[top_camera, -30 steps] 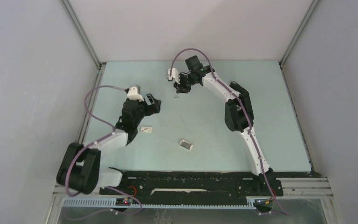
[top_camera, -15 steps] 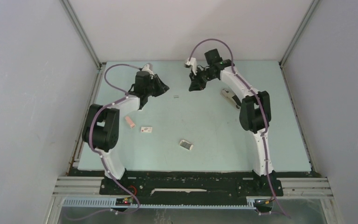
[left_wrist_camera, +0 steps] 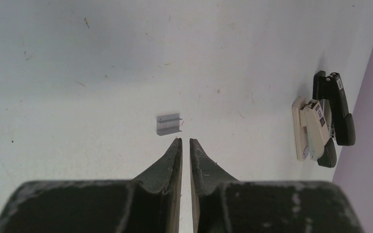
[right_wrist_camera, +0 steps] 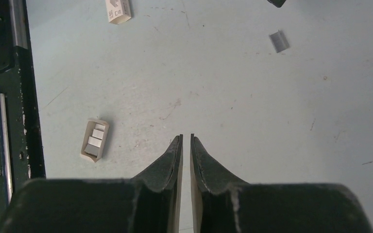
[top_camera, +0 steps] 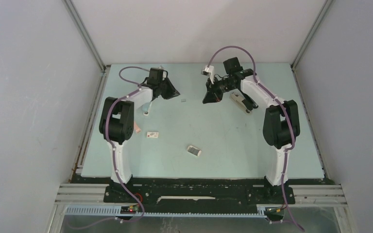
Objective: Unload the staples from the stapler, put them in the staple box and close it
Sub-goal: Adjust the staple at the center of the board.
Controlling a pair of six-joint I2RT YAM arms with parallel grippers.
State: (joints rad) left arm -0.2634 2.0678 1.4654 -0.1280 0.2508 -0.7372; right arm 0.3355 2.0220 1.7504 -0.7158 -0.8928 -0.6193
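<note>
Left wrist: left gripper (left_wrist_camera: 185, 141) and right gripper (right_wrist_camera: 186, 137) closed, empty; we risk knocking the silvery-grey metal staple strip (left_wrist_camera: 169, 124) away.

Small open box (top_camera: 193, 151), second white box (top_camera: 152, 134), pink block (top_camera: 137, 127) on pale-green table (top_camera: 223, 145)

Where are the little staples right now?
In the top view, the staples lie loose on the far table, between the left gripper and right gripper, left of the stapler.
</note>
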